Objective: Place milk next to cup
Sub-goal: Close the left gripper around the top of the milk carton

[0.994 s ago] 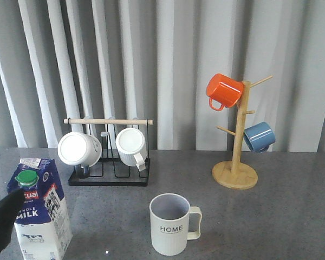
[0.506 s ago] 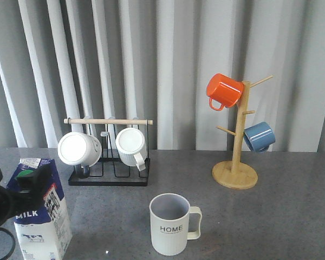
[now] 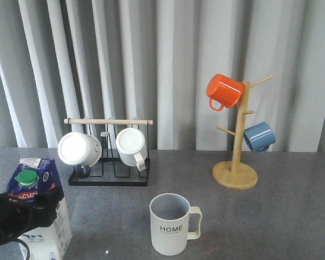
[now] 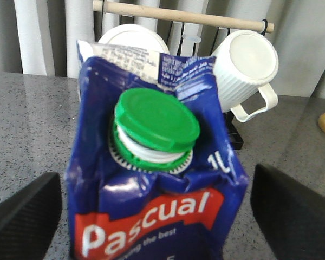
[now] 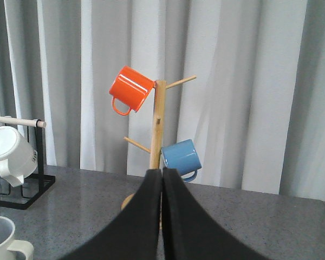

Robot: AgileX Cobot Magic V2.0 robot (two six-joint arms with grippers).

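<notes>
Left claw (image 3: 21,222), spread wide, now straddles the milk (image 3: 37,201) at the counter's (image 3: 271,216) near left corner; half a second ago it sat higher, masking the green cap (image 4: 154,120), which I now see uncovered. In the left wrist view one finger (image 4: 24,214) stands on each side of the carton, neither touching it. I judge the descent to grasping height nearly complete, with closing as my next command. The cup (image 3: 171,224) stands well apart to the right, handle pointing right. Right claw (image 5: 162,216) hangs idle, fingers pressed together on nothing.
</notes>
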